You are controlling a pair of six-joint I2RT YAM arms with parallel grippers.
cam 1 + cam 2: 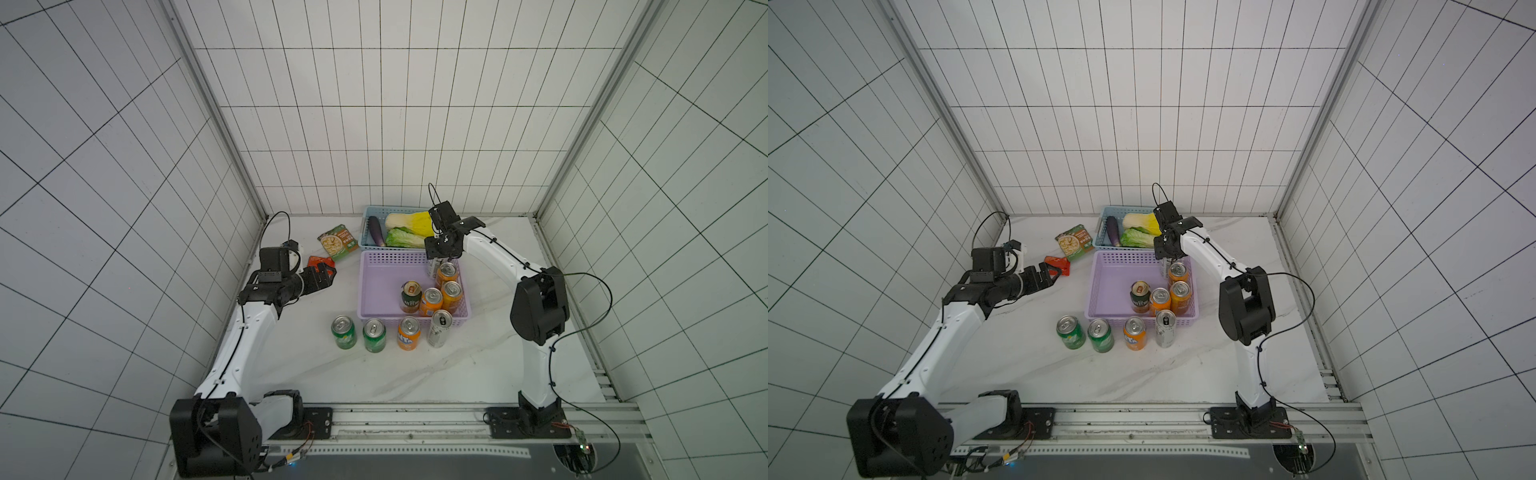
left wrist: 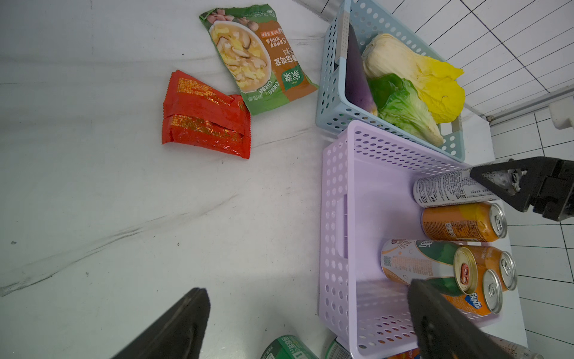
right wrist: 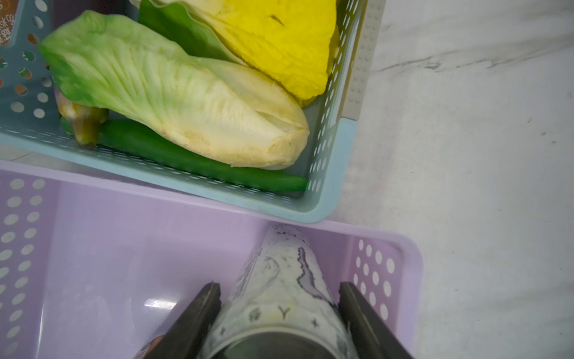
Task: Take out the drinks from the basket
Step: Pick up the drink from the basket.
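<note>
**Four Out, Five To Go**

The right gripper (image 3: 279,284) reaches down into the far right corner of the lilac basket (image 1: 380,286), its two fingers pressed against opposite sides of a slim silver-white can (image 3: 289,258) near the top. The can stands upright, and by the look of the wrist view it has not yet left the basket floor, though the foot of the can is hidden.

Lined up just beside it along the basket's right wall are three orange cans (image 1: 447,274) (image 1: 452,297) (image 1: 431,302), with a dark green can (image 1: 411,297) topped in red and gold next to them. All are upright. That makes five drinks left inside, counting the one in the grip.

On the table (image 1: 415,374), in a row along the basket's near side, stand the four that count as done: two green cans (image 1: 344,332) (image 1: 374,336), an orange can (image 1: 409,333) and a second slim silver-white can (image 1: 439,329), the last just beside the basket's front wall.

The left gripper (image 1: 326,278) hangs over bare table to the basket's left, jaws spread wide and holding nothing. Near it lie a red packet (image 2: 205,118) and a green packet (image 2: 257,59). Behind the lilac basket, touching its far rim, sits a light blue basket (image 2: 332,93) of vegetables (image 3: 174,93), no part of the job.

By this count the work is a little under half finished, with the fifth can ready to lift.
</note>
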